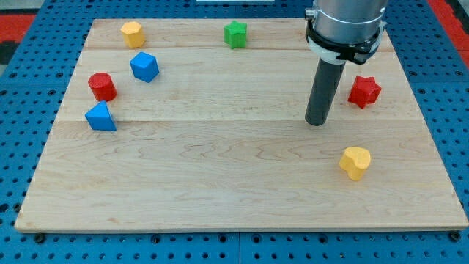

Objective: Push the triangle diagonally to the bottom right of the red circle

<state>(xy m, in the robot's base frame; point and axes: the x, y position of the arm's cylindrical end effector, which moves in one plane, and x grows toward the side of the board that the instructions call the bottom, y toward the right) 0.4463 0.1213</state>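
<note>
The blue triangle block (100,117) lies near the board's left edge, just below the red circle block (102,86); the two are close but apart. My tip (317,122) rests on the board at the view's right, far to the right of both. It touches no block. The red star (364,91) is the nearest block, to its right.
A blue cube (144,67) sits up and right of the red circle. A yellow hexagon (132,34) and a green star (235,34) lie along the top. A yellow heart (355,162) lies at the lower right. The wooden board (234,183) sits on a blue pegboard.
</note>
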